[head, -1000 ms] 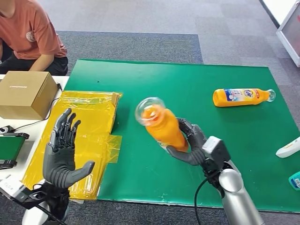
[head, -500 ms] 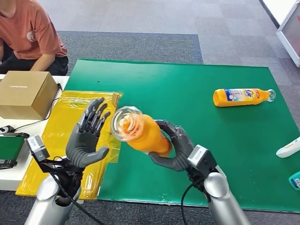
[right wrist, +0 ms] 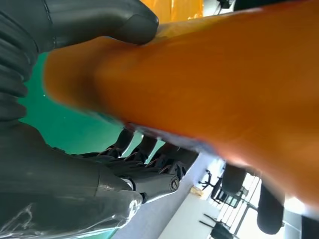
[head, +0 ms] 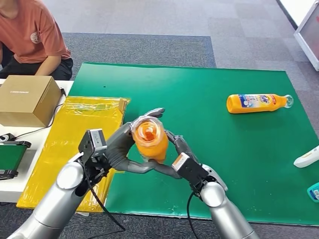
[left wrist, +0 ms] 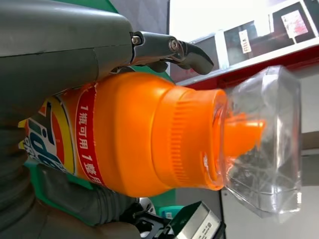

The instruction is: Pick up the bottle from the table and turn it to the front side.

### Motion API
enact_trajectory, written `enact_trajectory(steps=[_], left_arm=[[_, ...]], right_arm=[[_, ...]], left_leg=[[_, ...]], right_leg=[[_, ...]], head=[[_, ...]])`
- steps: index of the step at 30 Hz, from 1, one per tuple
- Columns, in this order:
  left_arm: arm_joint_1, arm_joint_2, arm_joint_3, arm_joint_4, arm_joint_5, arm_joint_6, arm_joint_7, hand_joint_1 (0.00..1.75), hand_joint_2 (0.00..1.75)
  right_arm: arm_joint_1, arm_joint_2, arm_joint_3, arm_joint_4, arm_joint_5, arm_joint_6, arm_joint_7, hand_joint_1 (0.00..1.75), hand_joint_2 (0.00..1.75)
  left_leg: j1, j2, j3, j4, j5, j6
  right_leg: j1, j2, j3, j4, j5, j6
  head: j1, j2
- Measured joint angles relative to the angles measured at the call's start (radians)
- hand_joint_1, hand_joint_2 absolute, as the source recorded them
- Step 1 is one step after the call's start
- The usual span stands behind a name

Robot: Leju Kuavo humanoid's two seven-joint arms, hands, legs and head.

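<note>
Both hands hold the orange bottle (head: 150,139) in the air above the near part of the green mat (head: 211,149), its clear cap (head: 147,122) pointing up toward the head camera. The left hand (head: 122,147) grips the bottle from the left side, fingers wrapped around the body. The right hand (head: 177,154) grips it from the right and from below; the left wrist view shows the printed label (left wrist: 56,137) and the clear cap (left wrist: 263,144) over an orange spout. In the right wrist view the bottle (right wrist: 211,84) runs as a blurred orange band, with the right hand's thumb (right wrist: 94,20) pressed on it. A second orange bottle (head: 257,103) lies on its side near the far right corner of the mat, cap toward the right edge. Yellow plastic sheeting (head: 75,144) lies against the mat's left edge. A cardboard box (head: 26,99) sits on the white table (head: 15,184) further left. A person in an orange shirt (head: 32,35) sits behind the box. A white object (head: 306,157) lies at the mat's right edge.
</note>
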Motion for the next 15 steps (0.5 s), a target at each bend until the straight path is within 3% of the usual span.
enact_trajectory(steps=[1, 5, 15], left_arm=[[-0.013, 0.006, -0.011, 0.006, -0.001, 0.000, 0.004, 0.00, 1.75], [-0.051, 0.026, -0.049, 0.025, 0.005, 0.001, 0.020, 1.75, 1.75], [-0.067, 0.055, -0.074, 0.048, -0.007, 0.056, 0.028, 1.75, 1.75]], right_arm=[[-0.004, 0.002, 0.002, 0.009, 0.003, -0.001, 0.002, 1.75, 1.75], [-0.010, 0.006, 0.006, 0.037, 0.010, -0.005, 0.009, 1.75, 1.75], [-0.010, 0.007, 0.013, 0.051, 0.015, -0.019, 0.021, 1.75, 1.75]], left_leg=[[0.000, 0.000, 0.000, 0.000, 0.000, 0.000], [0.000, 0.000, 0.000, 0.000, 0.000, 0.000], [0.000, 0.000, -0.001, 0.000, 0.000, 0.000]], right_leg=[[0.000, 0.000, 0.000, 0.000, 0.000, 0.000], [0.000, 0.000, 0.000, 0.000, 0.000, 0.000], [0.000, 0.000, -0.001, 0.000, 0.000, 0.000]], head=[[0.000, 0.000], [0.000, 0.000], [0.000, 0.000]])
